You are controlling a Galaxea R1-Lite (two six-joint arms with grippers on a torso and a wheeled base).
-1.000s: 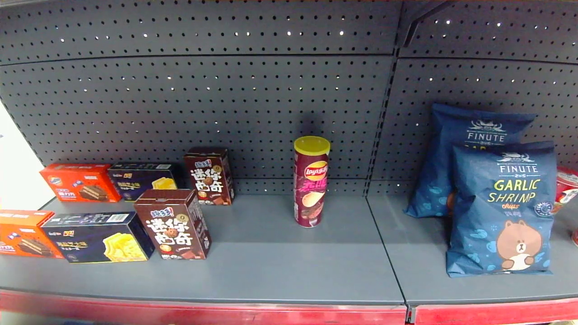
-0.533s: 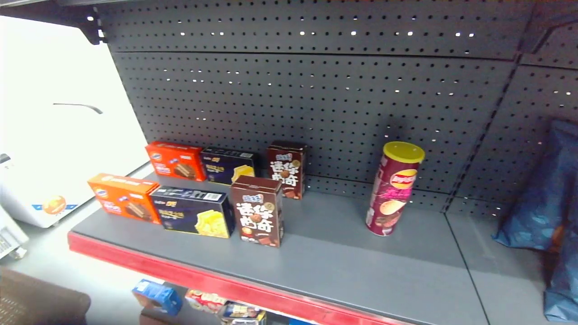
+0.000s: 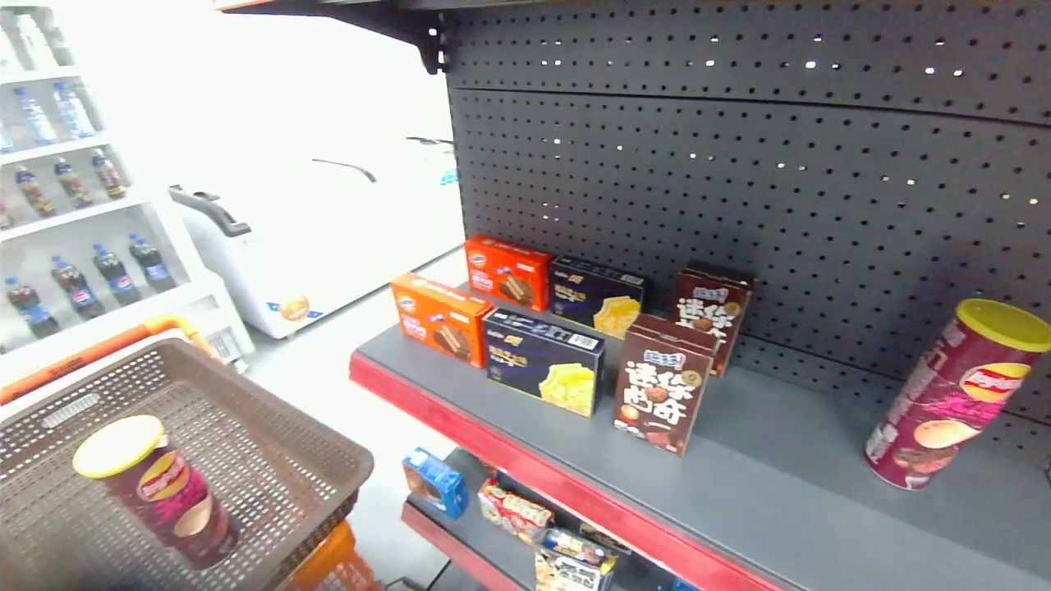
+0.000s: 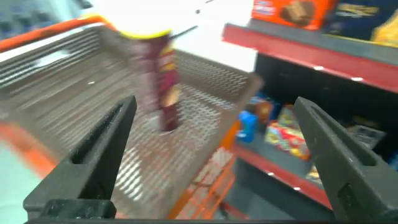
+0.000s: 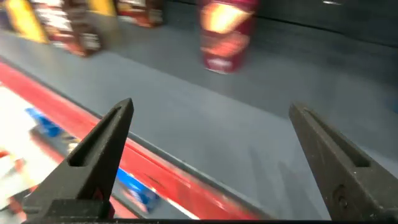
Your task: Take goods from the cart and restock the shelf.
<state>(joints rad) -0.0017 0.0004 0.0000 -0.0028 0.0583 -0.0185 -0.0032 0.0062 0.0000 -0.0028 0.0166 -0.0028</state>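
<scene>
A maroon chip can with a yellow lid point(image 3: 156, 492) stands in the brown cart basket point(image 3: 271, 427) at the lower left. In the left wrist view the same can point(image 4: 160, 78) stands in the basket point(image 4: 74, 87), beyond my open left gripper point(image 4: 217, 155), which holds nothing. A second chip can point(image 3: 952, 394) stands on the grey shelf point(image 3: 780, 484) at the right. The right wrist view shows that can point(image 5: 227, 34) on the shelf point(image 5: 217, 118), ahead of my open, empty right gripper point(image 5: 217, 155).
Orange, dark blue and brown snack boxes point(image 3: 542, 328) stand in two rows on the shelf's left part. A red strip point(image 3: 542, 484) edges the shelf front, with packets on a lower shelf point(image 3: 534, 525). A white freezer point(image 3: 328, 246) and a drinks cooler point(image 3: 74, 197) stand behind the cart.
The head camera has swung to the left: the blue chip bags have left the picture, and the cart basket with its can has come in at the lower left.
</scene>
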